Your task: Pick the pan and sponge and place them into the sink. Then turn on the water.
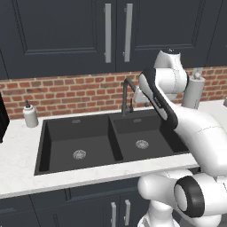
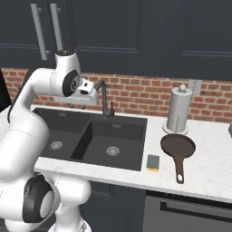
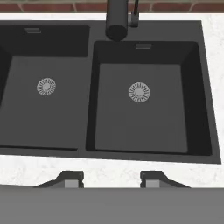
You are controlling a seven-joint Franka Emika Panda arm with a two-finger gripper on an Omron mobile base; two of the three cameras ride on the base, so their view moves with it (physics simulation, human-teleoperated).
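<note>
- two task items not yet in the sink (image 2: 136,124): pan (image 2: 178,147) and sponge (image 2: 153,162) both lie on the counter (image 2: 208,167), right half of the right base view.
- pan sits centre right, near the paper towel roll (image 2: 179,110), its handle running toward the bottom of the frame; sponge lies just beside it, lower and left, near the sink's right edge.
- both basins hold nothing; no water runs from the faucet (image 2: 104,97).
- gripper (image 3: 112,178) hangs above the sink, bottom centre of the hand view, looking down on the right basin; tips stand wide apart, nothing between them.
- step in hand, as i judge it: the very start, reach for the pan not begun.
- next move calls for swinging toward the right of the right base view, keeping the fingers open, then coming down on the pan's rim or handle.
</note>
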